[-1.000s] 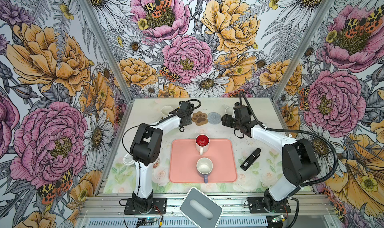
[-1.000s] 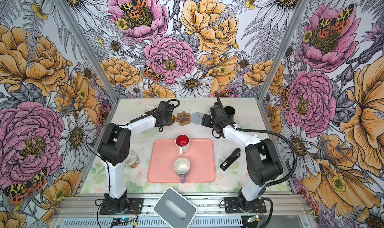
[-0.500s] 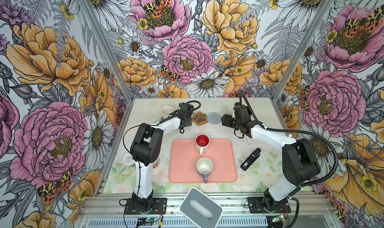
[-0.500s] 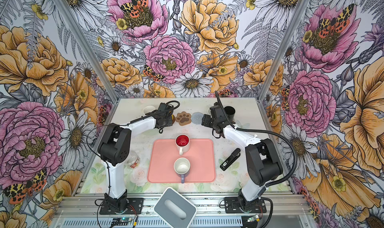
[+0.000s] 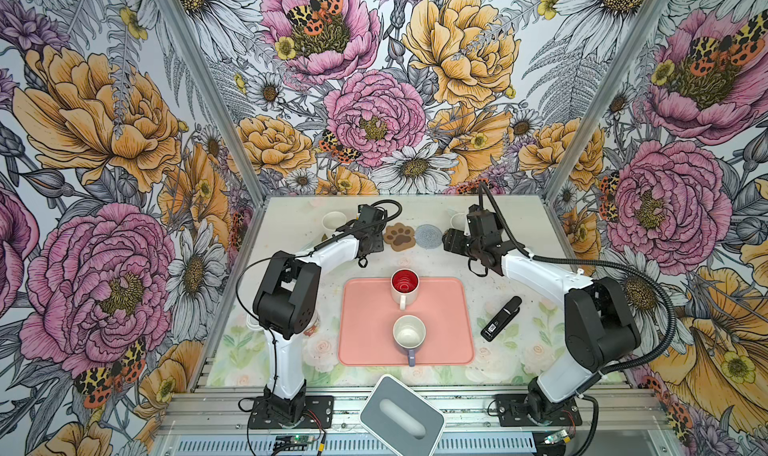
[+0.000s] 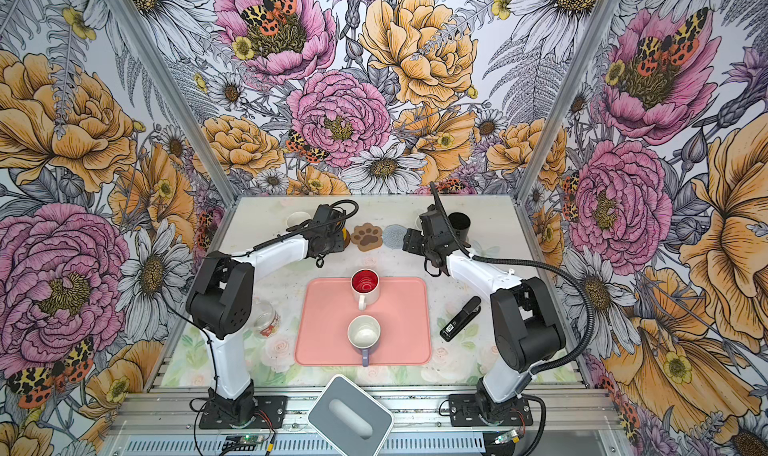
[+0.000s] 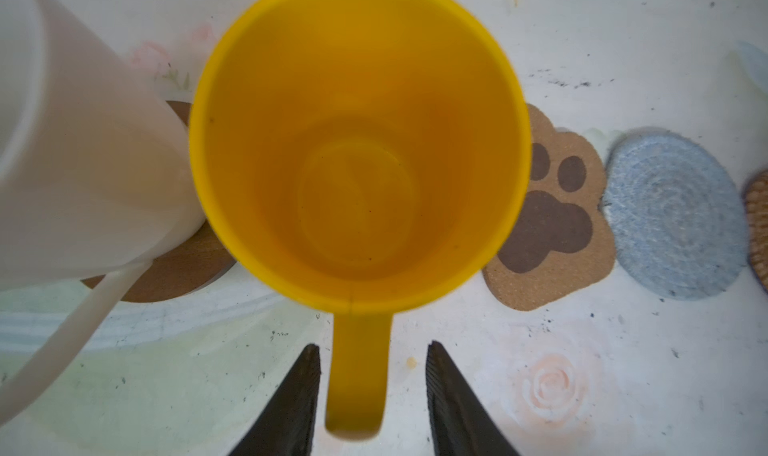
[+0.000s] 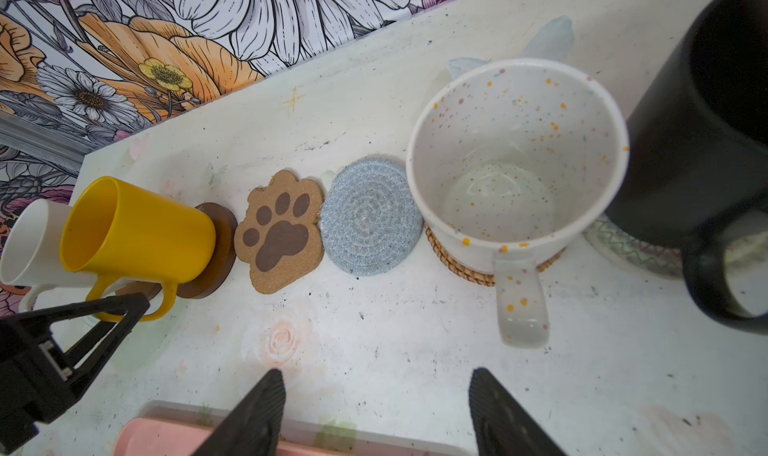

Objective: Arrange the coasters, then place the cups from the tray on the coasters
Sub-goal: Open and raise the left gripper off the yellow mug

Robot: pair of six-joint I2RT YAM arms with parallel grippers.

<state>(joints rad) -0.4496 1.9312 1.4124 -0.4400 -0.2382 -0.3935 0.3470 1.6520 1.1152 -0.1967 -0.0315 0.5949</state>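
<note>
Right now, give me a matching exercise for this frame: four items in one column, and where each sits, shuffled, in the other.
Items
1. yellow mug
2. speckled mug
3. red-lined mug
4. paw-print coaster

Places
A. on the pink tray
B. bare, no cup on it
C. on the rattan coaster
D. on a brown disc coaster

Pairs: 1-D, 2-C, 3-A, 4-B

Both top views: bright, even, diffuse light; shadows on the tray [image 5: 440, 308] are faint and soft-edged. Left wrist view: yellow cup [image 7: 359, 142] and cream-white cup [image 7: 62, 142] out of focus (rims smeared), table [image 7: 582, 370] sharper. Right wrist view: wide-angle bending at the edges; black cup [image 8: 685, 142] blurred; pale sheen inside the speckled cup [image 8: 511, 183].
</note>
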